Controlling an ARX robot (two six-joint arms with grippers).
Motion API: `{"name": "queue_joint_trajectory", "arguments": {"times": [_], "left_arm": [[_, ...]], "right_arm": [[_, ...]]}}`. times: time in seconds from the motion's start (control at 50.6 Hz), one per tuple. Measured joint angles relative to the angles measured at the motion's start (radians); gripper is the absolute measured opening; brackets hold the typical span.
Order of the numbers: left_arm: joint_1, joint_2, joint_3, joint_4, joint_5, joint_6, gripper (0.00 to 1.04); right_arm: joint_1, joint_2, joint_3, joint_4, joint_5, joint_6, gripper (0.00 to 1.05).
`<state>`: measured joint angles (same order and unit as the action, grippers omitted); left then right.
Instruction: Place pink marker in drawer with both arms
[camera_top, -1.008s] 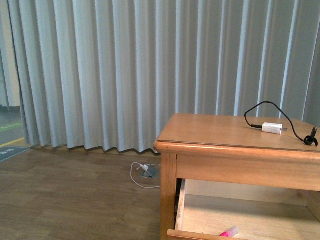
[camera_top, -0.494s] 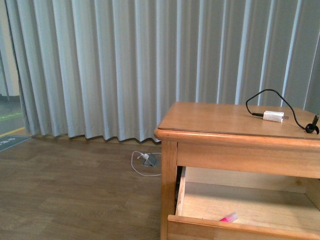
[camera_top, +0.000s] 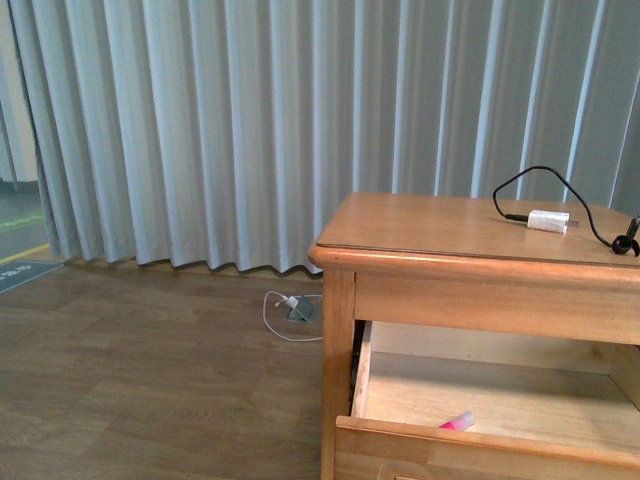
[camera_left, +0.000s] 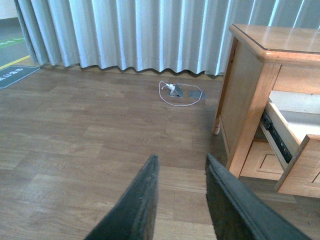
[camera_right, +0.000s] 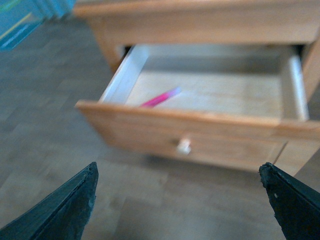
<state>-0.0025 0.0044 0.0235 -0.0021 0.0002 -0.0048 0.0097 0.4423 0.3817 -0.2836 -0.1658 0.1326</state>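
Cabinet (camera_top: 440, 225) sits higher in front view, more drawer (camera_top: 480, 447) front showing. Pink marker (camera_top: 456, 421) inside drawer, by front board. Left fingers (camera_left: 145, 190) slightly apart, right fingers (camera_right: 75, 200) wide, both empty. Risk: push off knob (camera_right: 183, 146) skews drawer, jams it.

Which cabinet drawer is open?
The top drawer, pulled out with the pink marker lying inside; the lower drawer beneath it sits shut.

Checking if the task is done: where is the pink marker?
In the front view the pink marker lies inside the open drawer, just behind its front panel, left of the drawer's middle.
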Motion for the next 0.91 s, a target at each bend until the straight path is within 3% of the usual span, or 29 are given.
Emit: {"name": "queue_joint_trajectory", "arguments": {"times": [0.059,0.099,0.237,0.375,0.573,0.909], "left_arm": [[0.0,0.0,0.0,0.0,0.0,0.0,0.43],[0.0,0.0,0.0,0.0,-0.001,0.0,0.5],[0.0,0.0,0.0,0.0,0.0,0.0,0.73],[0.0,0.0,0.0,0.0,0.0,0.0,0.98],[0.0,0.0,0.0,0.0,0.0,0.001,0.99],[0.0,0.0,0.0,0.0,0.0,0.001,0.99]], "right_arm": [[0.045,-0.02,-0.04,0.102,0.129,0.01,0.96],[0.064,-0.018,-0.041,0.101,0.164,0.011,0.96],[0.069,0.077,-0.029,-0.027,0.111,-0.005,0.96],[0.045,0.253,-0.02,-0.004,0.051,-0.047,0.96],[0.059,0.55,0.035,0.165,0.068,-0.052,0.96],[0.158,1.019,0.187,0.419,0.194,0.035,0.96]]}}
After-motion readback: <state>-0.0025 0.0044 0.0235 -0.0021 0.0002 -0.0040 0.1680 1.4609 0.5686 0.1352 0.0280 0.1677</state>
